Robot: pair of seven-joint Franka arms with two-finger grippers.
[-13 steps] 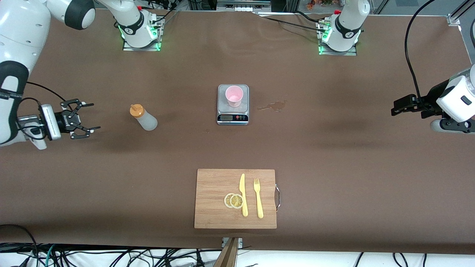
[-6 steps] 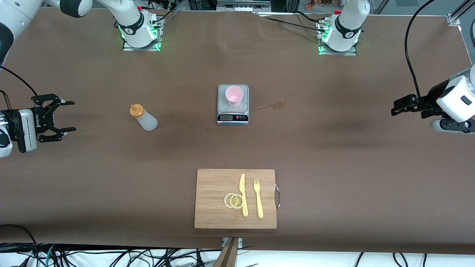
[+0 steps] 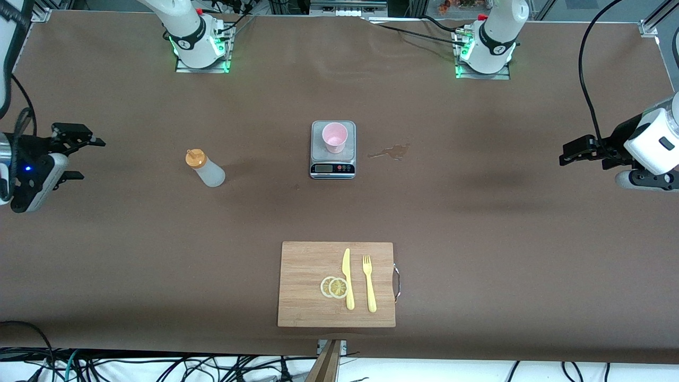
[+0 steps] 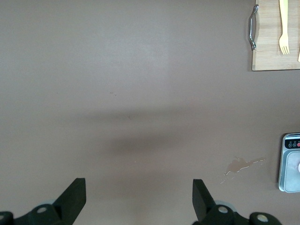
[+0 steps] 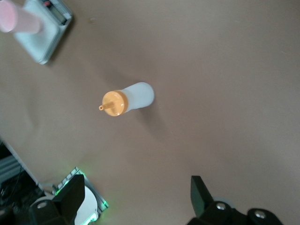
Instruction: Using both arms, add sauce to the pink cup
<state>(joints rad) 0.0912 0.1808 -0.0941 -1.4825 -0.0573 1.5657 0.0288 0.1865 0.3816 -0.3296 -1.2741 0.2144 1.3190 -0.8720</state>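
Both grippers open and empty. Right gripper (image 3: 79, 158) is up over the right arm's end of the table, jaws spread wide, nothing between the fingers (image 5: 72, 194); its wrist view looks down on the sauce (image 5: 127, 99) and a corner of the scale (image 5: 47, 28). Left gripper (image 3: 570, 151) hangs over the left arm's end of the table, fingers (image 4: 75, 197) apart over bare brown table (image 3: 477, 223), well apart from everything. Sauce bottle (image 3: 205, 167) stands upright on the table, orange cap on, between the right gripper and the scale, untouched. Pink cup (image 3: 334, 137) sits upright on the platform of the small digital scale (image 3: 332, 150) at mid-table, roughly level with the bottle. Small wet spill (image 3: 391, 152) on the table just beside the scale, toward the left arm's end. Nearer the front camera: wooden cutting board (image 3: 307, 313) with a yellow knife (image 3: 347, 278), yellow fork (image 3: 369, 284) and two lemon slices (image 3: 334, 287) on it, slices touching the knife.
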